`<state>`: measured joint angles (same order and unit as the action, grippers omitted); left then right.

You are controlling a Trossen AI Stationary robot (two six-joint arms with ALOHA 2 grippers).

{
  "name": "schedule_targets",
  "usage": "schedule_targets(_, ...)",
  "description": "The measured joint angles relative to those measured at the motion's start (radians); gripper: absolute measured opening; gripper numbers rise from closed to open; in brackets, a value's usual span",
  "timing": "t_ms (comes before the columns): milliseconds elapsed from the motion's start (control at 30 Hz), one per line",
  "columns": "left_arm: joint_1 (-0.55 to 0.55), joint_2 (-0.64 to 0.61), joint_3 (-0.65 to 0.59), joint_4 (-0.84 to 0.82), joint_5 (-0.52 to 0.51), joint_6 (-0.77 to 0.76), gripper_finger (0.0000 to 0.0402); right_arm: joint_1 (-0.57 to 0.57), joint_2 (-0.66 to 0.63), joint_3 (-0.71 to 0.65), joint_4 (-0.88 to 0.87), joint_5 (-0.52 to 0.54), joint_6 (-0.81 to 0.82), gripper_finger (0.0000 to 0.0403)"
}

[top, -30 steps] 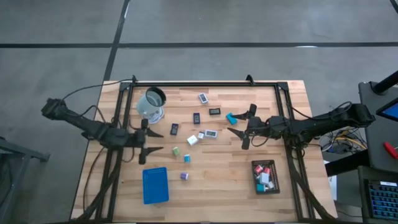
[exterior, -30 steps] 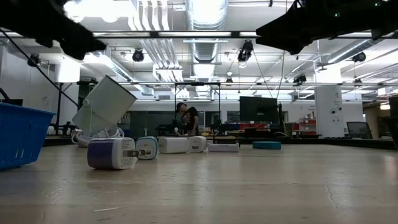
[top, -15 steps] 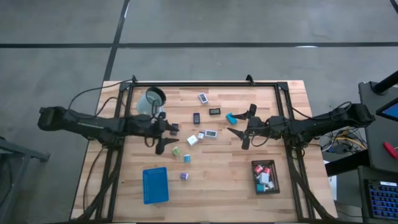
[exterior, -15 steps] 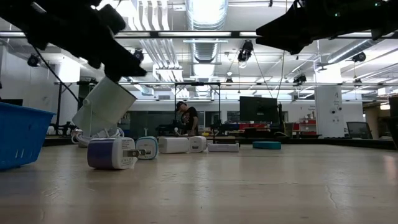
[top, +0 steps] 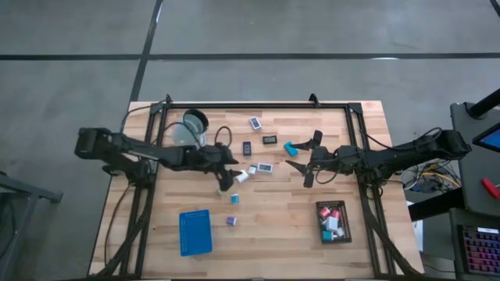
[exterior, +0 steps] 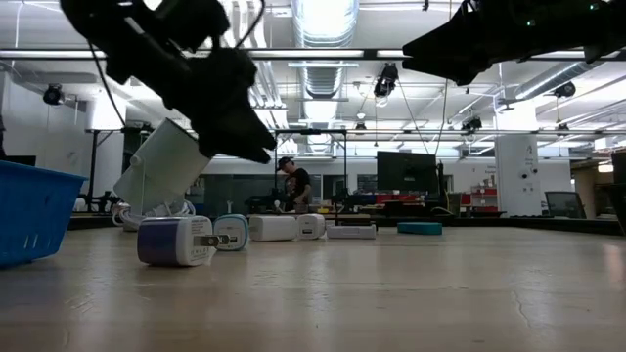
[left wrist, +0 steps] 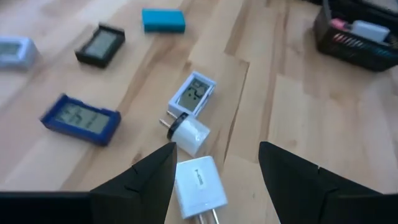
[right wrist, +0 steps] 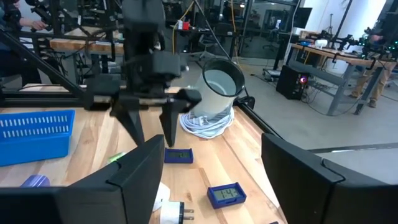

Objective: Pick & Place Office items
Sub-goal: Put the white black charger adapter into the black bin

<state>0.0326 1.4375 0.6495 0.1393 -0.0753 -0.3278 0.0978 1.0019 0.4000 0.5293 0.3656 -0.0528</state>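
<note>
The left pincer [top: 227, 176] hangs over the middle of the tabletop [top: 273, 226], its two fingers spread wide and holding nothing. Directly between the fingertips, in the left wrist view, lies a white plug adapter [left wrist: 197, 185] with its prongs pointing back toward the pincer; just beyond it sits a second, rounder white plug [left wrist: 188, 133], touching or nearly touching a white-framed display [left wrist: 192, 94]. Farther out on one side lie a blue-framed display [left wrist: 80, 119] and a black-framed one [left wrist: 100, 44], with a teal block [left wrist: 163, 20] beyond them. Bare wood lies open between these pieces and the black tray [left wrist: 359, 34] of sorted pieces at the far edge.

Behind the left pincer, toward its arm's base, the pale lamp-like shade leans over a coil of white cable near the tabletop's back rail. A blue tray [top: 194, 232] sits near the front edge, with a purple block [top: 231, 221] and a teal block [top: 234, 199] between it and the pincer.

The right pincer [top: 299, 167] hovers well apart on the right half of the tabletop, fingers also spread and empty, with a teal block [top: 290, 147] just beside one fingertip.
</note>
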Motion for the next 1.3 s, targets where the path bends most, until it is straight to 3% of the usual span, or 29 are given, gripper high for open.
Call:
schedule_targets(267, 0.000, 0.180, 0.133, -0.058, -0.053, -0.134, 0.0234, 0.000, 0.000, 0.000, 0.000, 0.000, 0.000, 0.0261)
schedule_targets(500, -0.001, 0.257, 0.191, -0.079, -0.106, -0.272, 0.0234, 0.000, 0.000, 0.000, 0.000, 0.000, 0.000, 0.0268)
schedule_targets(767, -0.003, 0.331, 0.276, -0.183, -0.104, -0.251, 0.0234, 0.000, 0.000, 0.000, 0.000, 0.000, 0.000, 0.0258)
schedule_targets(1300, -0.002, 0.399, 0.317, -0.179, -0.097, -0.252, 0.0234, 0.000, 0.000, 0.000, 0.000, 0.000, 0.000, 0.0264)
